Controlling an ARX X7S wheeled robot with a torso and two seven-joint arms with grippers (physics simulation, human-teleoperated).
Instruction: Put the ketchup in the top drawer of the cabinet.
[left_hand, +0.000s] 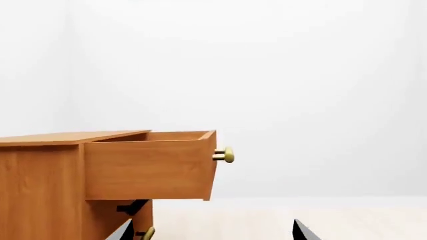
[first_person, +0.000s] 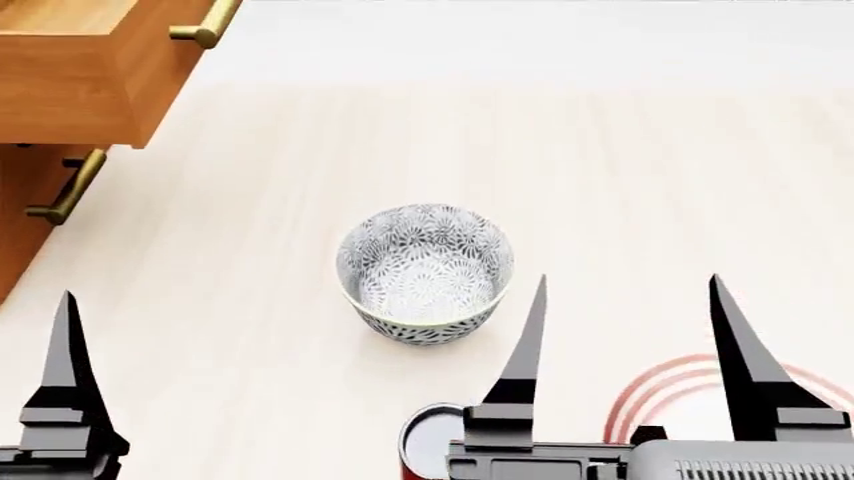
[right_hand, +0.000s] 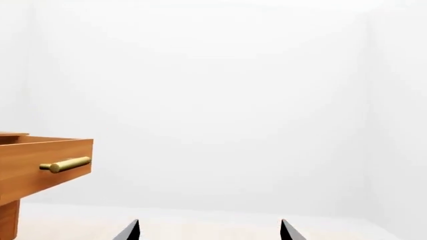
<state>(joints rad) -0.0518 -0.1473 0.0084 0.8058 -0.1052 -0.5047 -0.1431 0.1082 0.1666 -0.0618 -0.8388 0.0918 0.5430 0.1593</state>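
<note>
Ketchup at the near edge, top drawer pulled out

The right gripper (first_person: 627, 330) has its fingers spread and bare; the ketchup (first_person: 430, 440) stands just left of them. Left gripper: open and empty. Beyond sits the bowl (first_person: 424, 272), farther left the top drawer (first_person: 80, 80) of the cabinet (left_hand: 40, 190).

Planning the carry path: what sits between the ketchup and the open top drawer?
In the head view, only the bowl stands between the ketchup and the top drawer; the rest is bare floor.
</note>
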